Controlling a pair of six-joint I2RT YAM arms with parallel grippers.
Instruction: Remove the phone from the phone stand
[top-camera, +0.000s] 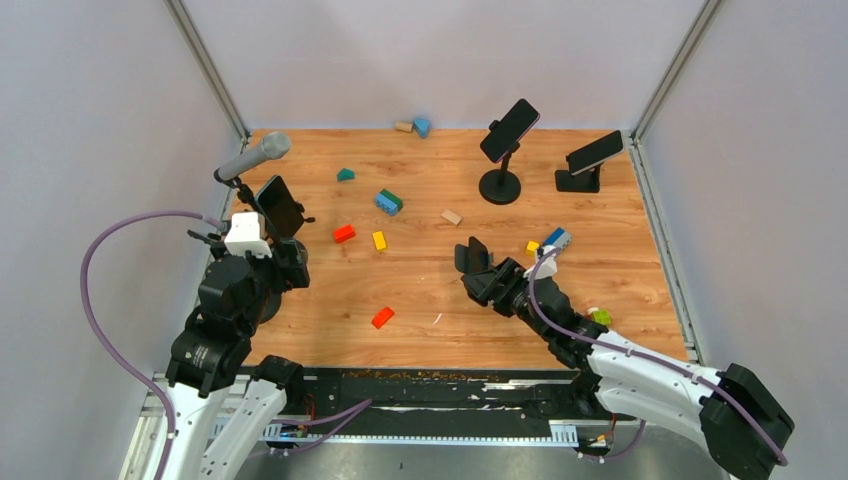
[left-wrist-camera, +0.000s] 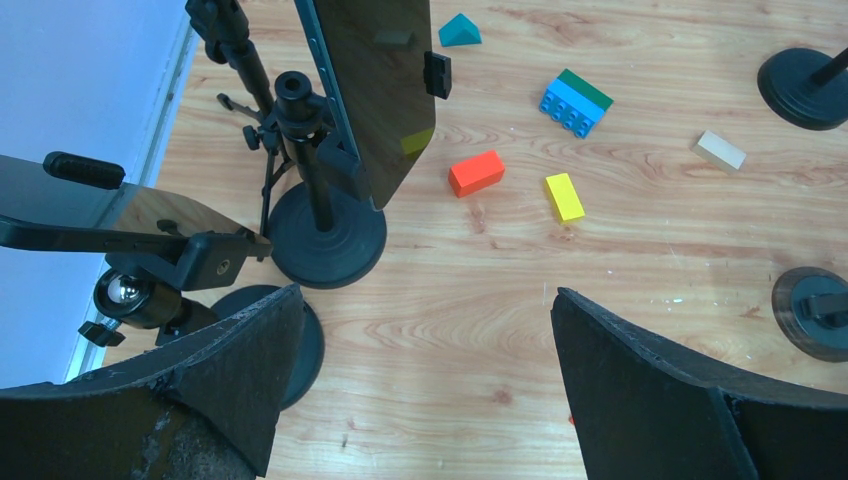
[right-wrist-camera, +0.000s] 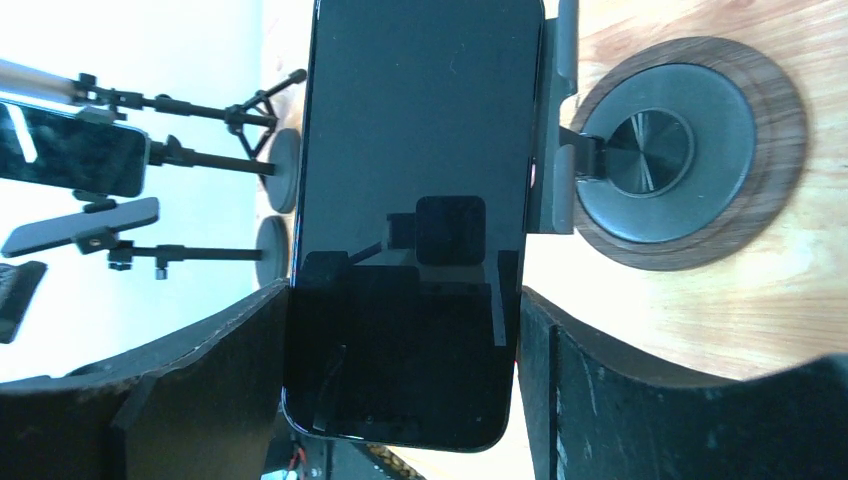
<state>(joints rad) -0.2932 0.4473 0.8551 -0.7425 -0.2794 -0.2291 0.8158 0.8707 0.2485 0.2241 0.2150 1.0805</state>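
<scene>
In the right wrist view a black phone (right-wrist-camera: 415, 150) hangs screen-up between my right gripper's fingers (right-wrist-camera: 250, 380). Both pads press its long edges near the lower end. A grey clamp (right-wrist-camera: 556, 150) still hugs the phone's right edge and joins the phone stand, whose round wood-rimmed base (right-wrist-camera: 660, 150) sits on the table. From above, my right gripper (top-camera: 478, 268) is mid-table and covers the phone and stand. My left gripper (left-wrist-camera: 425, 370) is wide open over bare wood at the left side (top-camera: 285, 262), holding nothing.
Other phones sit on stands at the left (top-camera: 280, 205), back centre (top-camera: 510, 130) and back right (top-camera: 595, 152). A microphone (top-camera: 255, 157) stands at the back left. Loose blocks lie about: red (top-camera: 343, 233), yellow (top-camera: 379, 240), blue-green (top-camera: 388, 201), red (top-camera: 382, 317), beige (top-camera: 451, 216).
</scene>
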